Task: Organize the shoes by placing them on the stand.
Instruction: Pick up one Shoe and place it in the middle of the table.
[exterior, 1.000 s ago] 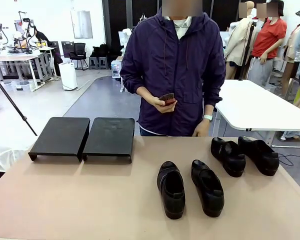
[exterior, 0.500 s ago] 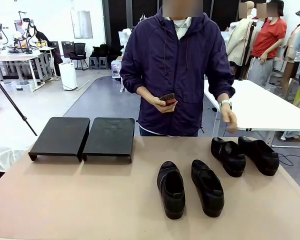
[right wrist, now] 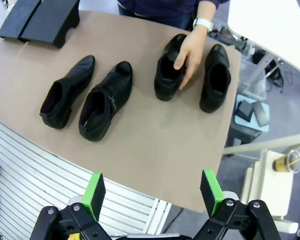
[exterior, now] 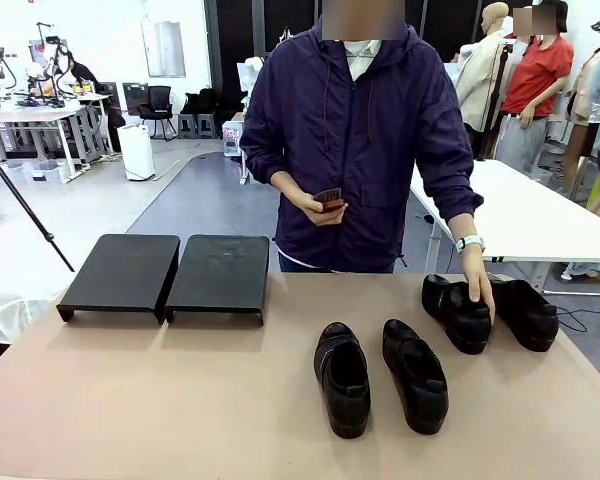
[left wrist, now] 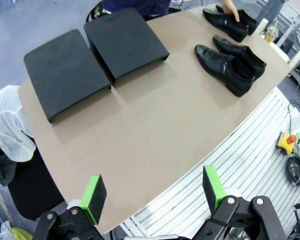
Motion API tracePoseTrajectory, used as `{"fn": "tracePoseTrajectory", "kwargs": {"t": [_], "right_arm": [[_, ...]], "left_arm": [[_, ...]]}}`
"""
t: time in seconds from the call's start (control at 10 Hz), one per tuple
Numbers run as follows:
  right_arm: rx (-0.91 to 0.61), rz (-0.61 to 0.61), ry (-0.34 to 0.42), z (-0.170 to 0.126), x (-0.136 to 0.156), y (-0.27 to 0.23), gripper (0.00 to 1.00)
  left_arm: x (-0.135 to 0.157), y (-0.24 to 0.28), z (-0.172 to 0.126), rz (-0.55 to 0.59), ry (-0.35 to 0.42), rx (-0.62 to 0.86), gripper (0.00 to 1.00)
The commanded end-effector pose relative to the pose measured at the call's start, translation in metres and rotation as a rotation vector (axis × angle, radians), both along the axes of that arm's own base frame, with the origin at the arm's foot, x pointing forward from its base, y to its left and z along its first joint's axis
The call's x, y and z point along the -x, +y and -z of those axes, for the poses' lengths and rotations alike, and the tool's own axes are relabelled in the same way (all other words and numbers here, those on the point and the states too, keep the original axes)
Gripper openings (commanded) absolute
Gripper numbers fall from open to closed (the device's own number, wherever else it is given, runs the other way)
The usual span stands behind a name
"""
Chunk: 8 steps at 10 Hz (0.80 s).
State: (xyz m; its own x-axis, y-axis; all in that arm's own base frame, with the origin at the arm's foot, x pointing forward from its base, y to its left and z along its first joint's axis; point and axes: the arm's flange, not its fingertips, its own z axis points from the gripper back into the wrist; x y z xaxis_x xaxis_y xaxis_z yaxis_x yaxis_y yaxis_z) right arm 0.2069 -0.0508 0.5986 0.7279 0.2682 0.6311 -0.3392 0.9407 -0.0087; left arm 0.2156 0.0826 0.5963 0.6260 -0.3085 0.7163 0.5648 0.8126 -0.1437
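Note:
Two pairs of black glossy shoes lie on the tan table. The near pair [exterior: 342,378] [exterior: 415,375] sits right of centre. The far pair [exterior: 455,315] [exterior: 525,310] is at the right, and the person's hand [exterior: 477,288] rests on its left shoe [right wrist: 167,75]. The stand, two low black racks [exterior: 125,272] [exterior: 220,275] side by side, is at the far left with nothing on it. My left gripper [left wrist: 153,190] hangs open above the table's near left edge. My right gripper [right wrist: 152,191] hangs open above the near right edge, short of the shoes [right wrist: 106,100].
The person stands at the far side holding a small brush [exterior: 330,198] in the other hand. A white table [exterior: 520,215] stands behind on the right. A drink cup [right wrist: 285,162] lies off the table's right side and a red stop button off its near side.
The person's hand has risen from the far table edge, swung right and come down onto the left shoe of the far pair. Shoes, stand and both grippers are where they were.

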Motion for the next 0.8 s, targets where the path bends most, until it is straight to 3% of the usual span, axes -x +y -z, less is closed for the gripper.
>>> {"fn": "tracePoseTrajectory", "kwargs": {"t": [0.0,0.3,0.7], "right_arm": [[0.007,-0.014,-0.014,-0.001,0.0,-0.002,1.0],[0.0,0.0,0.0,0.0,0.0,0.0,1.0],[0.066,-0.07,0.129,0.001,-0.01,0.074,1.0]], "left_arm": [[0.002,0.0,0.0,0.002,-0.001,0.015,1.0],[0.002,0.0,0.0,0.002,-0.001,0.015,1.0],[0.002,0.0,0.0,0.002,-0.001,0.015,1.0]]}}
